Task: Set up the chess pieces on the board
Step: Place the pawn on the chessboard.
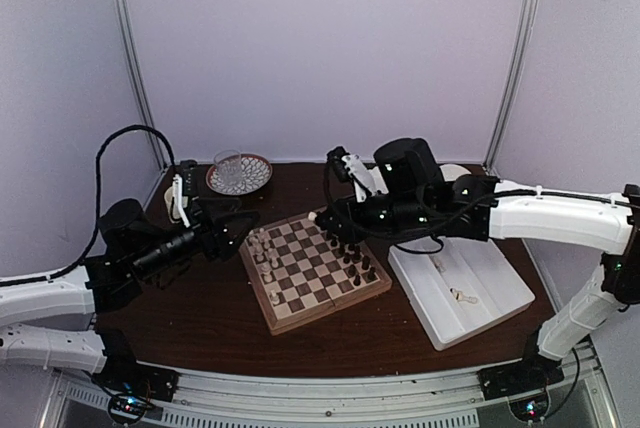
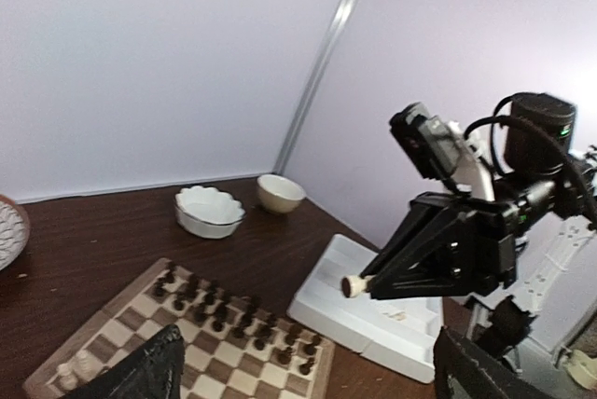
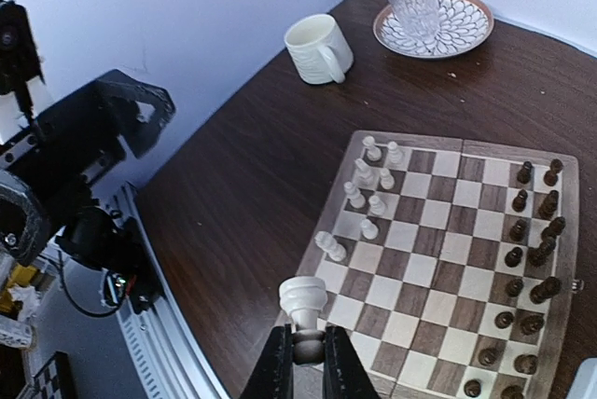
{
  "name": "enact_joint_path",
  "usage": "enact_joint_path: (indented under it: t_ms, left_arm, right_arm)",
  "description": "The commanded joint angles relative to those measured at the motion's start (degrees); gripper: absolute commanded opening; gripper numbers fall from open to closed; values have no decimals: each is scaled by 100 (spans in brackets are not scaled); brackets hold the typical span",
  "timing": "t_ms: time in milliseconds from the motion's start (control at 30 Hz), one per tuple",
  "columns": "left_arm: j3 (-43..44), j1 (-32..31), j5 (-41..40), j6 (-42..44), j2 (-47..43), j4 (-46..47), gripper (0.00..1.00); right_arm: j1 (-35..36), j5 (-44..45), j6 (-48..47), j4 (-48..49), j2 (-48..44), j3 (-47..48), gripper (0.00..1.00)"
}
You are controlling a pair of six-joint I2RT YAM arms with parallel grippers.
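Note:
The board (image 1: 300,320) lies mid-table. Several cream-white chess pieces (image 1: 265,253) stand along its left side and dark pieces (image 1: 352,260) along its right. My right gripper (image 3: 305,350) is shut on the base of one cream piece (image 3: 304,298), held over the board. From the left wrist that piece (image 2: 354,285) sticks out of the right gripper, above the tray edge. My left gripper (image 2: 308,376) hangs left of the board with its fingers (image 2: 140,371) spread wide and nothing between them; in the top view this left gripper (image 1: 245,228) is just beside the cream pieces.
A white tray (image 1: 495,268) right of the board holds a small cream piece (image 1: 460,296). A glass on a patterned plate (image 1: 240,173) and a mug (image 3: 317,48) stand at the back left. Two white bowls (image 2: 210,210) sit at the back right.

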Motion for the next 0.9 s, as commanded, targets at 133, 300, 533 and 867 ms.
enact_joint_path:
  t_ms: [133, 300, 533, 867]
  left_arm:
    - [-399, 38, -1599, 1279, -258, -744, 90]
    - [-324, 43, -1671, 1359, -90, -829, 89]
    - [-264, 38, -1956, 1438, -273, -1165, 89]
    - [-563, 37, -2801, 1406, -915, -1244, 90]
  right_arm:
    - [107, 664, -873, -4127, 1669, 2313, 0]
    - [227, 1131, -1137, -5295, 2628, 3590, 1]
    - [263, 1172, -1428, -6046, 3744, 4710, 3]
    - [265, 1017, -1509, -6292, 4844, 5933, 4]
